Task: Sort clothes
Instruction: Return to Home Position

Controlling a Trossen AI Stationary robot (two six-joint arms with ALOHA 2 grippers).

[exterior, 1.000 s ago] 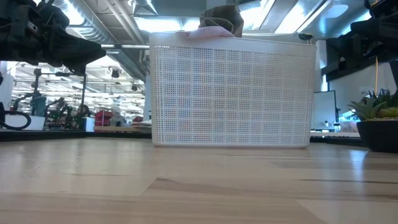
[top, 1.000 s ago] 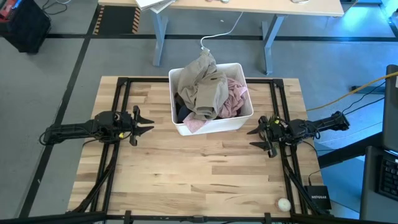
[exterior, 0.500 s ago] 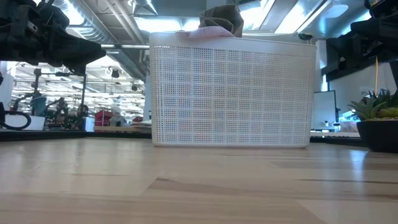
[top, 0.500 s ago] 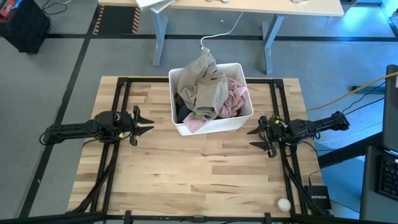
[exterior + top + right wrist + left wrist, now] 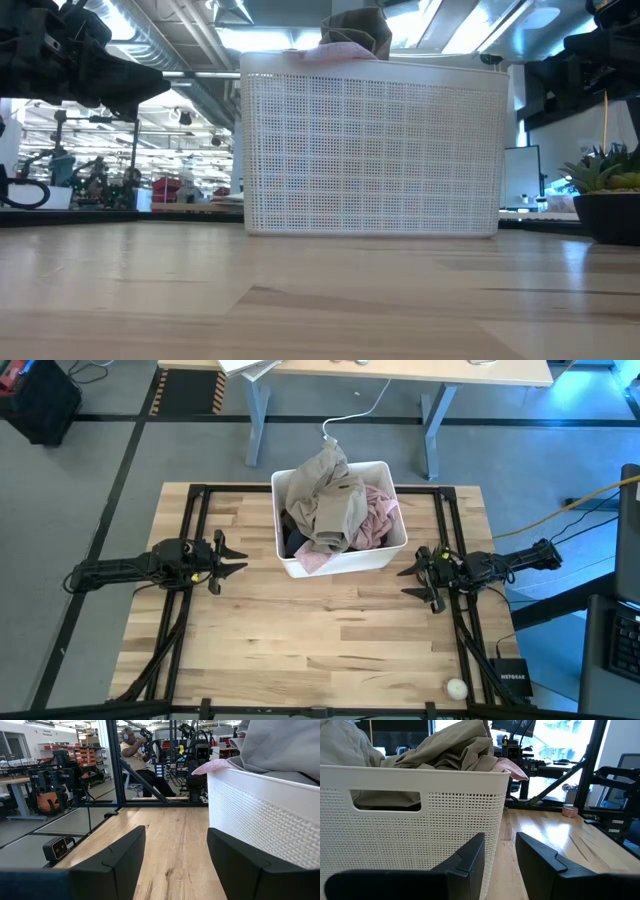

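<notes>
A white perforated bin stands on the table's far middle, its base on the wood. The clothes lie piled in it: a khaki-beige garment on top, draped over the far rim, a pale pink one at the right, a dark one at the left. My left gripper waits level at the table's left, open, pointing at the bin, nothing between its fingers. My right gripper waits level at the right, open and holding nothing, beside the bin's wall.
A black frame runs along the table's sides. A small white round object lies near the front right corner. Bare wood lies in front of the bin. A person sits in the room beyond the table.
</notes>
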